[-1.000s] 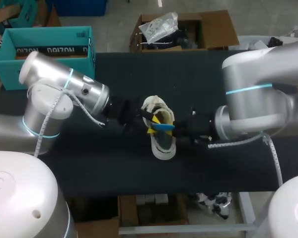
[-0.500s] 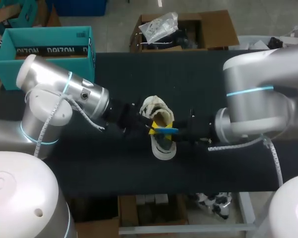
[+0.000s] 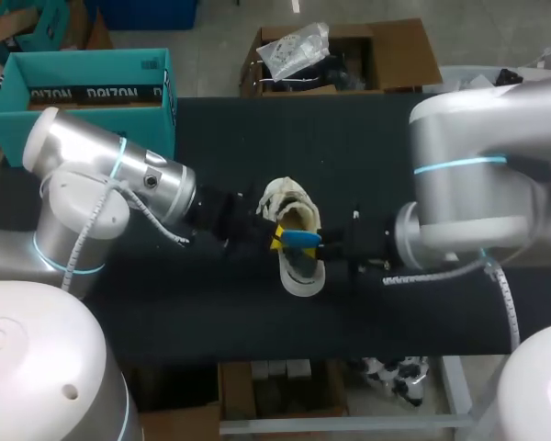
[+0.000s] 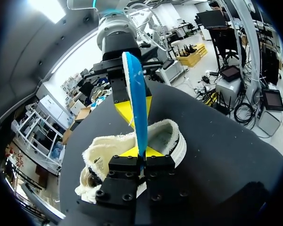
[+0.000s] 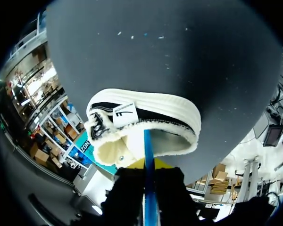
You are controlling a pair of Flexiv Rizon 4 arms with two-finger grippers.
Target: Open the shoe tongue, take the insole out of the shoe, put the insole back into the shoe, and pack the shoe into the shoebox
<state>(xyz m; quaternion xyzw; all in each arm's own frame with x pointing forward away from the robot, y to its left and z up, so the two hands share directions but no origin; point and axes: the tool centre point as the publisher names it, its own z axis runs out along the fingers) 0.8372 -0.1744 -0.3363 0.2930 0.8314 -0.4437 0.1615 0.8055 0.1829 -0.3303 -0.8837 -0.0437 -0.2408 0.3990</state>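
**Insole out and held over the shoe by both grippers; putting it back and packing remain.**

In the head view the shoe (image 3: 301, 277) lies mid-table with its mouth wide, and the blue insole (image 3: 300, 238) stands on edge just above that mouth, so I judge the tongue opening and the taking-out as done. The left gripper (image 3: 275, 239), at 9 o'clock of the insole, has its jaws closed narrow on one end, and the right gripper (image 3: 327, 241), at 3 o'clock, pinches the other end. The teal shoebox (image 3: 83, 69) sits at 10 o'clock of the shoe, well apart, so nothing is packed. The tongue is hard to make out in the fleece, and the box's inside is hidden.
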